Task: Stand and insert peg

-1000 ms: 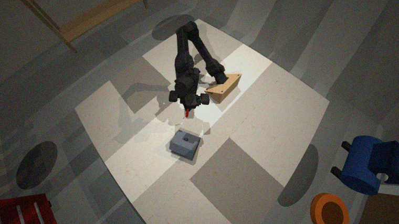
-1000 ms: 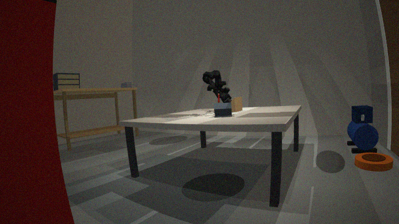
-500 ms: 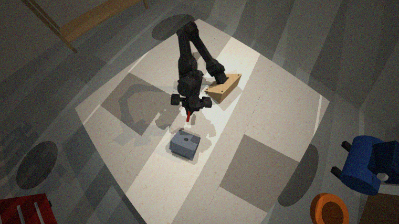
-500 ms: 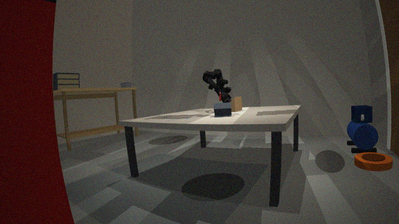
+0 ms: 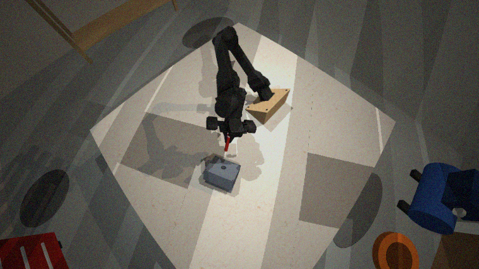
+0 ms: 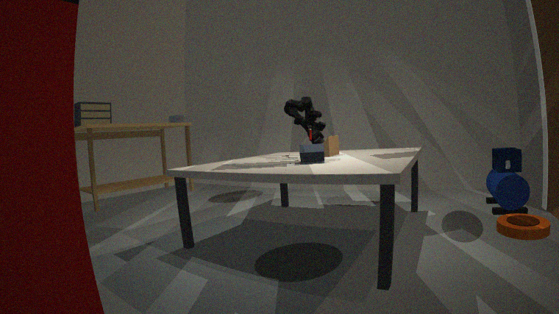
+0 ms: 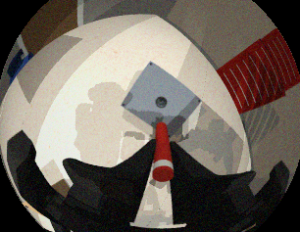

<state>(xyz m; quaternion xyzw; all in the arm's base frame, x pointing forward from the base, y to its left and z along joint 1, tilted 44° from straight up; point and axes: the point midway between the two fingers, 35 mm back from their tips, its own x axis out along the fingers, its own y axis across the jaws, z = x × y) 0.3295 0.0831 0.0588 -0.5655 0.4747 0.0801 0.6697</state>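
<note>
The red peg [image 5: 227, 144] [image 6: 310, 134] [image 7: 162, 146] is off the table, gripped between the fingers of the gripper [image 5: 229, 137] [image 7: 162, 144] — the fingertips close on its sides, and the end with the white band [image 7: 163, 164] faces back toward the wrist camera. Its plain end points away from the gripper, toward the grey-blue block [image 5: 223, 174] [image 6: 312, 153] [image 7: 159, 94] whose sloped face bears one dark hole [image 5: 223, 167] [image 7: 161, 102]. In the wrist view that hole sits just beyond the plain end, nearly in line with it; in the top view the peg is near the block and does not reach the hole. Behind, the black arm [image 5: 227, 75] [image 6: 305, 118] reaches out over the pale table [image 5: 247, 216] [image 6: 288, 176], and a tan wedge [image 5: 268, 110] [image 6: 332, 145] stands to one side, with another dark arm-like part over it. The step in hand looks to be the approach to the hole, with the standing-up and regrasp probably done, though these pictures cannot prove that. The next move calls for setting the peg's axis along the hole's direction, then a straight push to the bottom — a small tilt or sideways error could catch the plain end on the rim or twist the peg in the fingers.
</note>
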